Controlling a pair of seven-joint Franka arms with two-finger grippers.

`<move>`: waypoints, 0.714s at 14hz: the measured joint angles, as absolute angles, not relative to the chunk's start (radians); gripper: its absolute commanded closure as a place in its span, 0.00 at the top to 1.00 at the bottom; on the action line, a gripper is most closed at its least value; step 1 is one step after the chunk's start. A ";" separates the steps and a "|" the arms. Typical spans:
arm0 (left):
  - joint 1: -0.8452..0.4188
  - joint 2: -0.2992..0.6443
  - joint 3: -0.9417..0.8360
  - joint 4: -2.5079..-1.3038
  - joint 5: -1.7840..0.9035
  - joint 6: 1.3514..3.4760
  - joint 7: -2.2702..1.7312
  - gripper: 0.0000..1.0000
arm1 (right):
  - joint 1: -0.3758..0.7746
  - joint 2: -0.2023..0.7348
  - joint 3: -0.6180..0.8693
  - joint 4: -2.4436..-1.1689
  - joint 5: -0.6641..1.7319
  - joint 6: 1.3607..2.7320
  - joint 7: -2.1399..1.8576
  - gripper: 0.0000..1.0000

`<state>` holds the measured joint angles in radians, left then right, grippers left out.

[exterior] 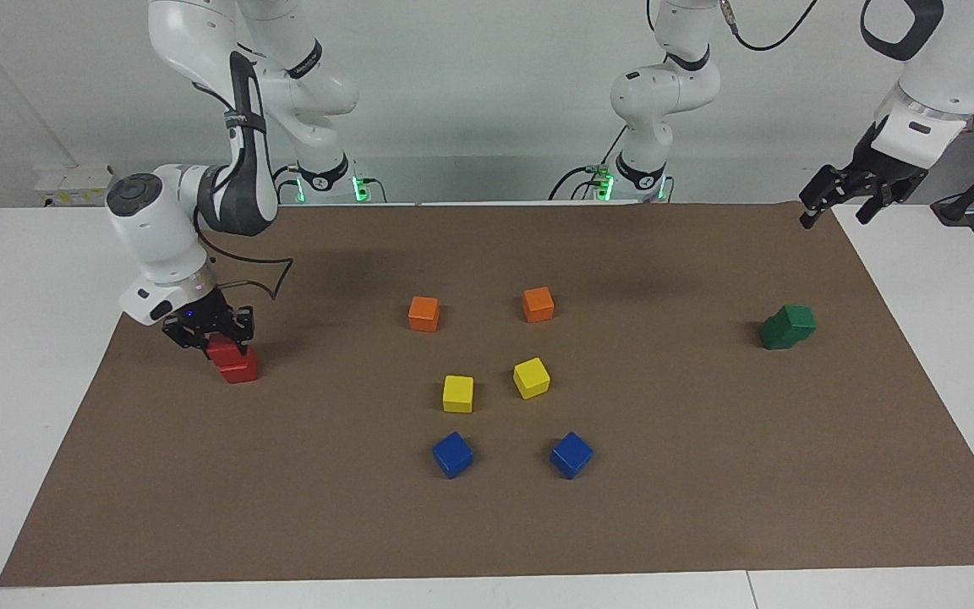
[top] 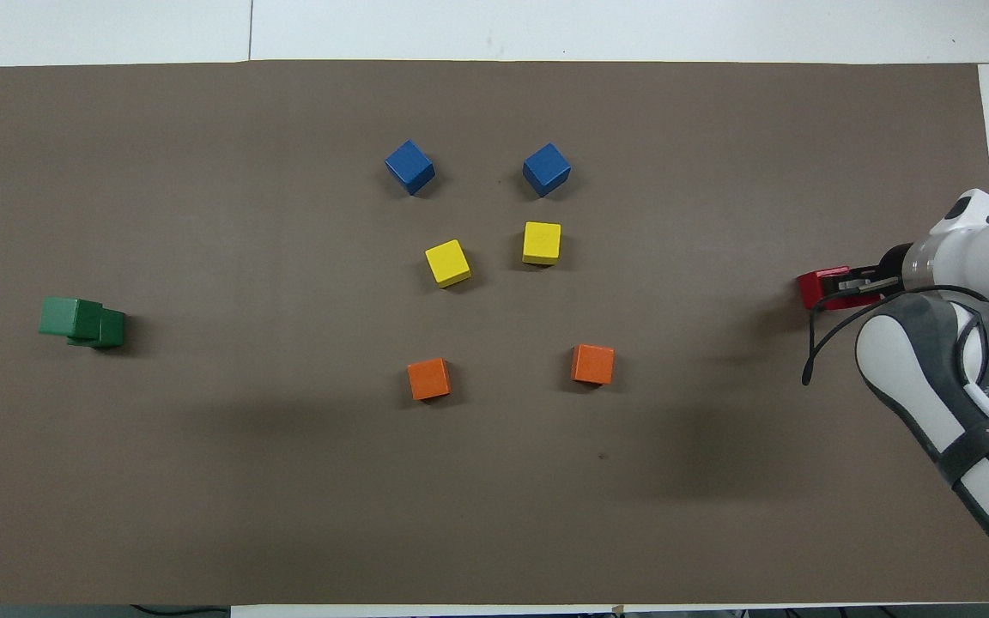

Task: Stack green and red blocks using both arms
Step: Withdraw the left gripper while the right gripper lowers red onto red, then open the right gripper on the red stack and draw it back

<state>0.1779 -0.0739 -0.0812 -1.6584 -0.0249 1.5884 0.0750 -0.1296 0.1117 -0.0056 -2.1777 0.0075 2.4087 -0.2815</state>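
Two red blocks are stacked near the right arm's end of the mat, the upper red block [exterior: 221, 348] sitting slightly askew on the lower red block [exterior: 242, 370]. My right gripper [exterior: 210, 337] is down over the stack, shut on the upper block. In the overhead view the red stack [top: 816, 286] shows just past the right gripper [top: 853, 284]. Two green blocks are stacked near the left arm's end, the upper green block [exterior: 798, 320] offset on the lower green block [exterior: 777, 336]; the pair also shows in the overhead view [top: 82, 321]. My left gripper [exterior: 835, 211] is open and empty, raised over the mat's edge.
Two orange cubes [exterior: 424, 313] [exterior: 538, 304], two yellow cubes [exterior: 457, 393] [exterior: 531, 377] and two blue cubes [exterior: 452, 454] [exterior: 571, 454] stand in pairs in the middle of the brown mat [exterior: 707, 507]. White table surrounds the mat.
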 measured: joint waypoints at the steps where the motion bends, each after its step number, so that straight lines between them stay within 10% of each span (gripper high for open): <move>1: 0.170 -0.073 -0.081 -1.653 -0.025 1.583 0.072 1.00 | -0.129 0.112 -0.006 -2.178 0.007 2.409 -0.282 0.51; 5: 0.114 -0.070 -0.068 -1.650 -0.025 1.577 0.040 1.00 | -0.124 0.117 -0.005 -2.184 0.008 2.414 -0.281 1.00; 10: 0.032 -0.068 -0.029 -1.644 -0.025 1.585 0.010 1.00 | -0.124 0.128 -0.004 -2.194 0.007 2.427 -0.281 1.00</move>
